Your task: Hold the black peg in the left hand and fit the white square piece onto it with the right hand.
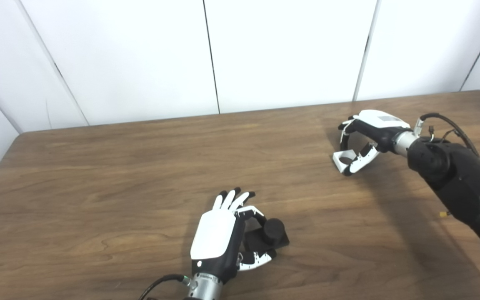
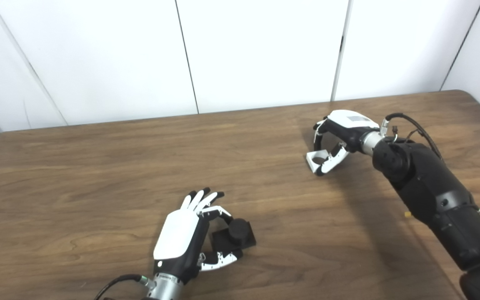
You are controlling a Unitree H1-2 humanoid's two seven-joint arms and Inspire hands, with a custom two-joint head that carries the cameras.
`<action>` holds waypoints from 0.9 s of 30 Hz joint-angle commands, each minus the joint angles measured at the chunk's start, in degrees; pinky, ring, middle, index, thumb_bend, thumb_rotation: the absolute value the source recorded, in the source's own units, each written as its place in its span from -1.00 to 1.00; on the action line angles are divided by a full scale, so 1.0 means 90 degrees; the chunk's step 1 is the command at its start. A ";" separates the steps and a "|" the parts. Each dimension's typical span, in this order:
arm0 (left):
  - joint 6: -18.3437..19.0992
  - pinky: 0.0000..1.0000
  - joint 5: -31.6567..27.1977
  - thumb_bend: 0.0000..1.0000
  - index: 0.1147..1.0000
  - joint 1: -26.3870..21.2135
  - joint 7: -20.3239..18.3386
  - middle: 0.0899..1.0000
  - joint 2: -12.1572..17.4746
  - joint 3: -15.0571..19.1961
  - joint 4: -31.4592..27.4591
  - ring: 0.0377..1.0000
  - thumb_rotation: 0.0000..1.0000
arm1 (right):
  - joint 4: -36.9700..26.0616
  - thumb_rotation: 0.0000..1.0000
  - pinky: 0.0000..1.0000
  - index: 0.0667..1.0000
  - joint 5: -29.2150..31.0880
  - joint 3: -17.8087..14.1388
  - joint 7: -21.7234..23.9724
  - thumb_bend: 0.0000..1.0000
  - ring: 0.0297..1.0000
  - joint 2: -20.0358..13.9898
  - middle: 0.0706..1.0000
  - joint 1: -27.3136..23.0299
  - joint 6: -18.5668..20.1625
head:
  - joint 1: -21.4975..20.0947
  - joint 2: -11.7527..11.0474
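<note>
The black peg [image 1: 273, 230], a short cylinder on a square black base, rests on the table near the front. My left hand [image 1: 219, 237] lies just left of it. One curled finger is on the base's far edge and the thumb [image 1: 258, 259] on its near edge, pinching it, while the other fingers point straight out. The white square piece [image 1: 343, 161], with a round hole, lies flat at the right. My right hand [image 1: 367, 133] arches over it, its thumb along the piece's right side and its curled fingertips just above the far edge.
The brown wooden table [image 1: 119, 179] ends at a white panelled wall behind. My right forearm [image 1: 461, 179], with its cable loop, crosses the table's right side. The table's rounded back right corner lies well to the right of the right hand, and further back.
</note>
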 commanded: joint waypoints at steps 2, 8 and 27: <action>0.0097 1.00 0.0161 -0.01 -0.14 0.0053 -0.0123 0.78 -0.0015 -0.0040 0.0158 0.95 -0.85 | -0.0014 -0.67 0.88 -0.09 -0.0197 -0.0008 -0.0047 0.04 0.97 -0.0102 0.77 -0.0158 -0.0019 | -0.0002 0.0002; 0.0105 1.00 0.0198 -0.01 -0.14 0.0047 -0.0129 0.79 -0.0003 -0.0045 0.0160 0.96 -0.85 | -0.0182 -0.67 0.89 -0.09 -0.0153 -0.0061 -0.0054 0.04 0.97 -0.0126 0.77 -0.0090 -0.0038 | 0.0010 -0.0001; 0.0068 1.00 0.0175 0.00 -0.14 0.0026 -0.0131 0.77 0.0000 -0.0042 0.0206 0.94 -0.85 | -0.3442 -0.67 0.95 -0.09 0.0102 -0.0660 0.1033 0.04 1.00 -0.0229 0.80 0.0618 0.0592 | 0.0009 0.0030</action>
